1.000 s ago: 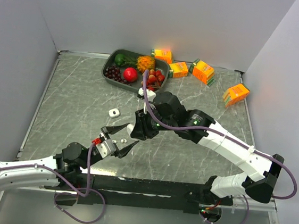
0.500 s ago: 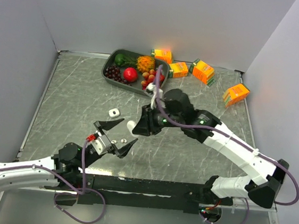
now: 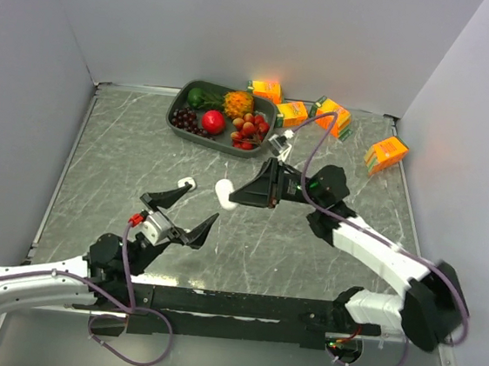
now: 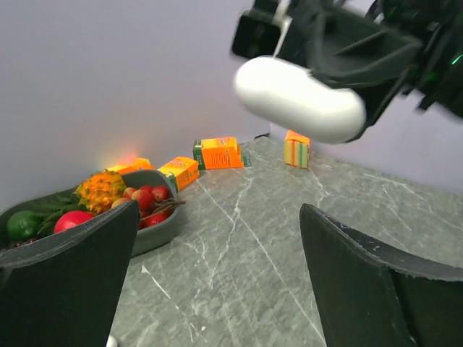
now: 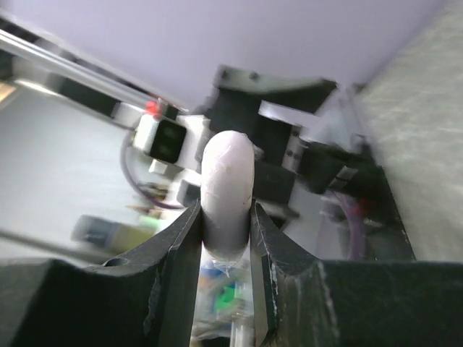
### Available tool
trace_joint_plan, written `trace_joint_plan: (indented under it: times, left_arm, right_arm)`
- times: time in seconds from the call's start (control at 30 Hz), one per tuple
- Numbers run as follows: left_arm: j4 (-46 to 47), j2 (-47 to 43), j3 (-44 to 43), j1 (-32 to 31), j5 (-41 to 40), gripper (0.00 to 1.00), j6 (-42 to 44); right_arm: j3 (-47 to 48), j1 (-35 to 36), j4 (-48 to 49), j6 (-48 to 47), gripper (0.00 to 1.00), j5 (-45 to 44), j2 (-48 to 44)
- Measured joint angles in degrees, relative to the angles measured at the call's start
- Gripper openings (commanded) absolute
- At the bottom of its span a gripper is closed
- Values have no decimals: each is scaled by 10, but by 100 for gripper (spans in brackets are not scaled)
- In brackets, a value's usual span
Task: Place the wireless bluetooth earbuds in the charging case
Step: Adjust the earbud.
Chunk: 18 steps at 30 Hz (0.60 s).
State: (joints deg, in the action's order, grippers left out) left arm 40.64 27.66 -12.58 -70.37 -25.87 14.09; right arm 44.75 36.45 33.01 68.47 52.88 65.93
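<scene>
My right gripper [image 3: 236, 194] is shut on a white oval charging case [image 3: 223, 192] and holds it in the air above the middle of the table, with the arm lying nearly level. In the right wrist view the case [image 5: 227, 181] sits clamped between both fingers. My left gripper [image 3: 182, 214] is open and empty, tilted up below and left of the case. In the left wrist view the case [image 4: 300, 97] hangs above my open jaws. A tiny white bit [image 4: 108, 341] shows at the bottom edge; I cannot tell if it is an earbud. One earbud partly shows by my left gripper in the top view.
A second small white case [image 3: 187, 181] lies on the table by my left gripper's far finger. A dark fruit tray [image 3: 176, 106] stands at the back. Several orange juice boxes [image 3: 332, 115] lie at the back right, one [image 3: 386, 154] near the right wall.
My right gripper has lifted the white case higher and levelled out. My left gripper has tilted up, shifted left and opened wider. The earbuds seen on the table earlier are now mostly hidden.
</scene>
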Motion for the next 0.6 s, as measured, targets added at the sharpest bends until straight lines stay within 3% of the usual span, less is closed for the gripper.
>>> trace_joint_plan:
  times: [0.07,0.17,0.37,0.6]
  left_arm:
    - [24,19,0,0,1,96,3]
    - [61,47,-1,0,6,96,14]
    - [121,91,-9,0,21,96,50]
    - [124,101,-43,0,46,96,140]
  right_arm:
    - [-21,-1,149,115,0,9,54]
    - [-22,-2,266,257,0,5,133]
    - [-24,-2,340,375,0,1,155]
    - [-11,-2,378,436,0,7,158]
